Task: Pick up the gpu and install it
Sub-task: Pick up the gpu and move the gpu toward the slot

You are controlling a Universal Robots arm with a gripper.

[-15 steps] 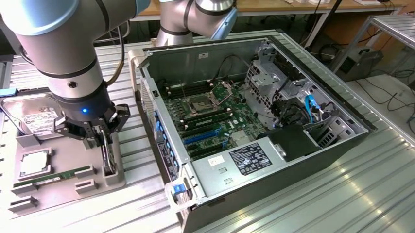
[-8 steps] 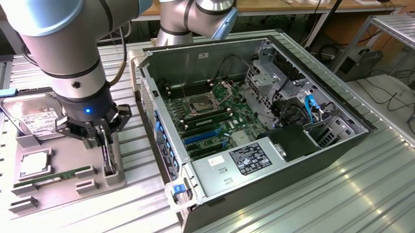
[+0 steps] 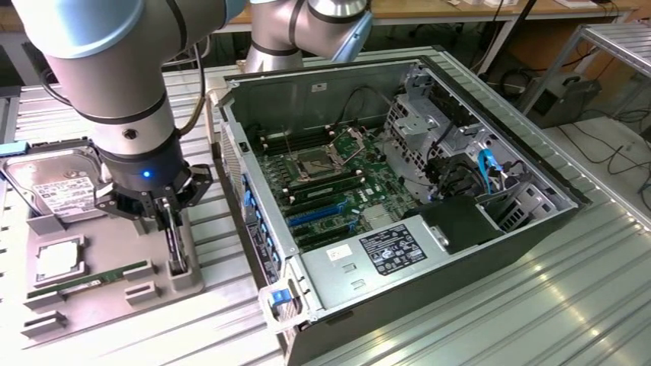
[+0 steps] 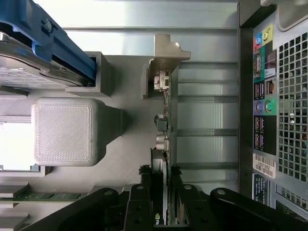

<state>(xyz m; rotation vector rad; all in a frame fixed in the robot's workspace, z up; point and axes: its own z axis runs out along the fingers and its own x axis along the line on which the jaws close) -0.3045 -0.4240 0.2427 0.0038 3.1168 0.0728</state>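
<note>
The gpu (image 3: 179,250) stands on edge in a slot of the grey holder tray (image 3: 112,236), left of the open computer case (image 3: 305,91) in the exterior view. My gripper (image 3: 171,223) reaches straight down over it. In the wrist view the gpu (image 4: 166,110) appears edge-on, its silver bracket at the far end. My gripper (image 4: 163,204) has its black fingers (image 4: 140,207) pressed against both faces of the card. The card still sits in its holder. The motherboard (image 3: 336,179) lies exposed inside the case, with blue expansion slots (image 3: 315,215).
The tray also holds a hard drive (image 3: 61,183), a processor (image 3: 58,259) and a RAM stick (image 3: 87,280). A grey printed block (image 4: 62,130) stands beside the card. The rear port panel of the case (image 4: 269,96) is close by. A ribbed metal table (image 3: 529,305) lies underneath.
</note>
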